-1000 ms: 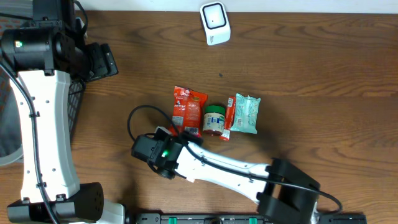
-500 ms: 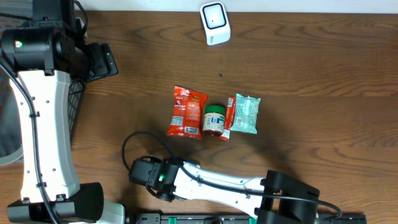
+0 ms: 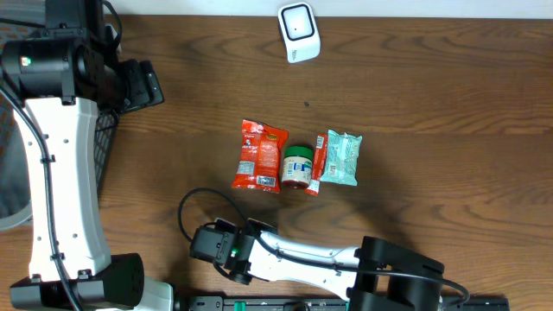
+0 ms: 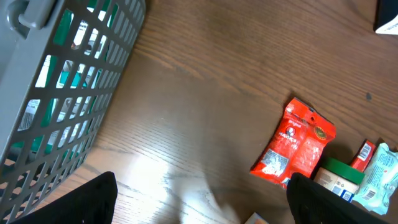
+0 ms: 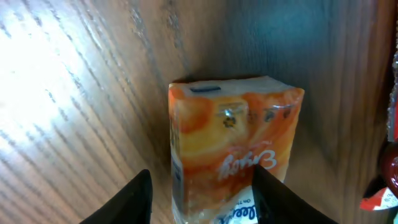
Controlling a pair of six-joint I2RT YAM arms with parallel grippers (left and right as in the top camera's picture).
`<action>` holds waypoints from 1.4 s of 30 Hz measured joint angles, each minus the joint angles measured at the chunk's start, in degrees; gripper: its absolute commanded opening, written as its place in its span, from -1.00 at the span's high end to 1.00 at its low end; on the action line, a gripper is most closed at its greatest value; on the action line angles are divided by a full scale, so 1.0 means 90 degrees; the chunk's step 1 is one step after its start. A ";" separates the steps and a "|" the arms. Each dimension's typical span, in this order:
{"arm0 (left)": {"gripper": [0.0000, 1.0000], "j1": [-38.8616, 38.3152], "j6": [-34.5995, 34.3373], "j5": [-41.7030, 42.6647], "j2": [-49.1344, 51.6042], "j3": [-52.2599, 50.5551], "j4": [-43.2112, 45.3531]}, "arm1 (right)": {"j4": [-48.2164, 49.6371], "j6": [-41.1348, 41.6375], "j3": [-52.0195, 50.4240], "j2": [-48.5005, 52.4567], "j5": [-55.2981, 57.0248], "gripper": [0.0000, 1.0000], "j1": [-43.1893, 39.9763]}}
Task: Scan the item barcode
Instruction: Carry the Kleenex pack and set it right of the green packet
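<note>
Wrist view: orange tissue pack [image 5: 233, 149] bottom cut off; overhead hides it under right gripper [image 5: 202, 180]. Pack between parted jaws, gap on left side. Jaws of left gripper [image 4: 202, 180] wide apart, empty.

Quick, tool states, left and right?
Left tool: open, empty.
Right tool: open, straddling the orange tissue pack, with a gap beside one finger; not clamped.

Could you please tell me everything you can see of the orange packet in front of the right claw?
The orange packet is a block-shaped soft pack in glossy film, with white script printed across it and a dark strip at its far end. It lies on the wooden table, between the fingers of the right claw; whether they pinch it is unclear.
</note>
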 measured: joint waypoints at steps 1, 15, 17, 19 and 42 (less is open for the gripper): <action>-0.74 0.0000 0.0000 0.0000 0.0000 0.0000 0.0000 | 0.0090 -0.0005 -0.0063 -0.0002 0.0024 0.16 0.0000; -0.74 0.0000 0.0000 0.0000 0.0000 0.0000 0.0000 | -0.0267 0.0172 0.0131 -0.0066 0.0073 0.97 -0.0109; -0.75 0.0000 0.0000 -0.0002 0.0000 0.0000 0.0002 | -0.0430 0.0189 0.0265 -0.0075 -0.0073 0.96 -0.0175; -0.75 0.0000 0.0000 0.0000 0.0000 0.0000 0.0000 | -0.0612 0.0199 0.0420 -0.0168 -0.0313 0.98 -0.0335; -0.75 0.0000 0.0000 0.0000 0.0000 0.0000 0.0002 | -0.1501 -0.0697 0.0338 -0.2671 -0.4495 0.98 -0.7854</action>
